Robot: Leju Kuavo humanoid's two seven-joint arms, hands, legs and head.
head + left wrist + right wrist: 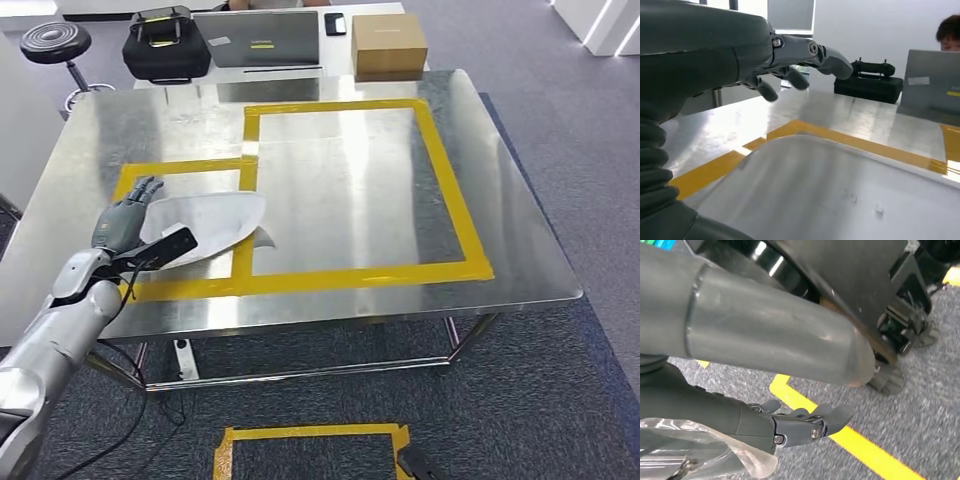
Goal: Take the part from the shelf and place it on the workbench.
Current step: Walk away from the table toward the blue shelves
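Note:
The part, a pale curved metal sheet, lies flat on the steel workbench, across the small yellow-taped square at its left. My left hand hovers over the part's left end with its fingers spread and nothing in them. In the left wrist view the fingers stretch out above the part, apart from its surface. My right hand hangs low over the grey carpet, fingers loosely extended, holding nothing.
A larger yellow-taped rectangle marks the bench's middle. Beyond the far edge stand a black bag, a laptop, a cardboard box and a stool. A person sits behind the laptop. Yellow tape marks the floor.

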